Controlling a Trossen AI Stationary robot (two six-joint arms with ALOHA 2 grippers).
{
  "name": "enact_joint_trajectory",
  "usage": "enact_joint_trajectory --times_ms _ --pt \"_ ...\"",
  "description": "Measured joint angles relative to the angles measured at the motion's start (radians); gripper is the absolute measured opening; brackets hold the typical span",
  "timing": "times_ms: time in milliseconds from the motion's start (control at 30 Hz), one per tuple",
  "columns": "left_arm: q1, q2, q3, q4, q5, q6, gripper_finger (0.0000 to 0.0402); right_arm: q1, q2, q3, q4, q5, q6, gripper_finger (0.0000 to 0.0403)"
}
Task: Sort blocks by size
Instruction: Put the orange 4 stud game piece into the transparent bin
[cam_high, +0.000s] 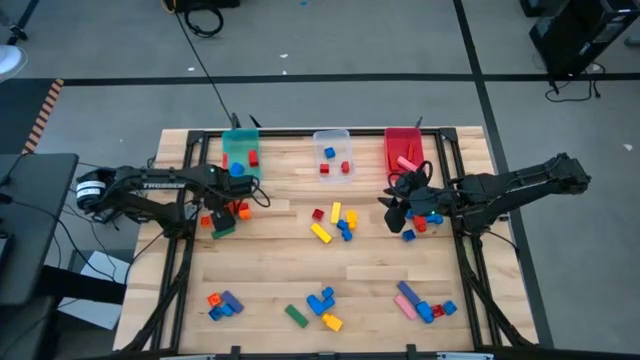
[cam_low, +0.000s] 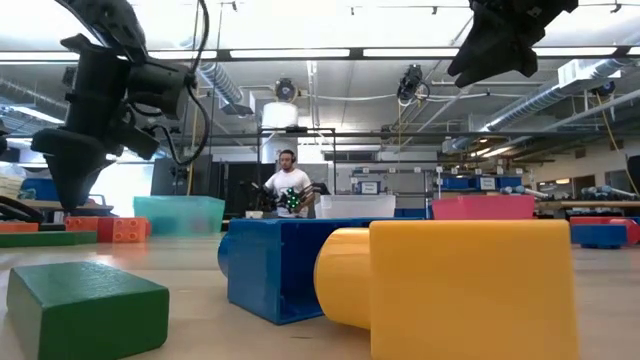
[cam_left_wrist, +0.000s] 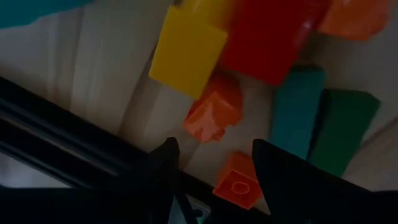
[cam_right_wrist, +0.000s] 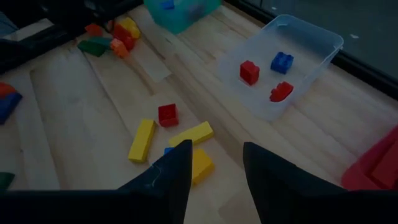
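left gripper (cam_left_wrist: 211, 162) is seen low over a block pile at the bench's (cam_high: 260, 280) left, fingers apart, nothing gripped; a small orange block (cam_left_wrist: 213, 115) lies just ahead of it, beside yellow (cam_left_wrist: 186, 50), red (cam_left_wrist: 267, 37) and green (cam_left_wrist: 339, 127) blocks. right gripper (cam_right_wrist: 214, 165) is held above the bench at the right, fingers apart and empty (yellow bars (cam_right_wrist: 142, 140) and a red cube (cam_right_wrist: 167, 114) ahead). clear bin (cam_high: 332, 150) is seen holding red and blue blocks; other blocks are scattered across the bench.

Dim wrist views, bright ceiling glare
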Motion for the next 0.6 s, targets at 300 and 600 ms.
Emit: enact_joint_trajectory --times_ms 300,600 --pt "0.039 0.149 0.001 0.002 0.000 0.002 0.0213 0.000 0.000 0.000 0.001 0.000 0.000 0.0158" --pt "0.039 0.235 0.032 0.111 -0.001 -0.026 0.0213 0.000 0.000 0.000 0.004 0.000 -0.007 0.0158"
